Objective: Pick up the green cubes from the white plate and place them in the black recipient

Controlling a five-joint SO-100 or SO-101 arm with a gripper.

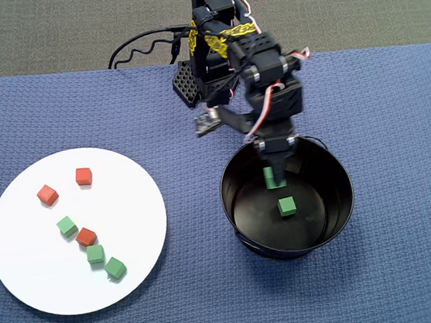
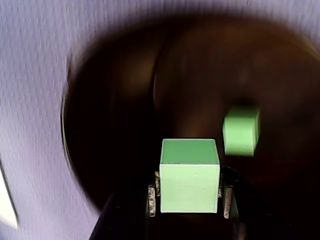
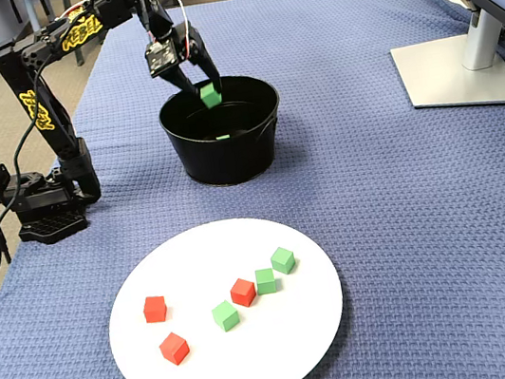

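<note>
Cubes counted in the overhead view: five green, three red. Three of the green cubes (image 1: 67, 226) lie on the white plate (image 1: 123, 172) in a loose diagonal with one red cube (image 1: 86, 236) between them; the other two red ones sit apart towards the plate's upper left. A fourth green cube (image 1: 286, 206) rests on the shiny bottom of the black recipient (image 1: 344, 208), near its middle. The fifth, the held green cube (image 2: 189, 176), is pinched between the two fingers of the gripper (image 1: 270, 177), which are closed against its sides; the wrist view shows it squarely between the pads, above the pot's dark interior, with the loose cube off to its right and blurred.

Gripper and cube hang inside the pot's rim on the side nearest the arm's base, close to that wall, while the rest of the opening is free. Plate and pot stand well apart on the blue cloth (image 3: 396, 186), bare cloth between them. On the plate, all cubes keep clear of the edge, and its lower left part in the overhead view lies bare. A monitor stand (image 3: 460, 70) sits far off at the right in the fixed view
</note>
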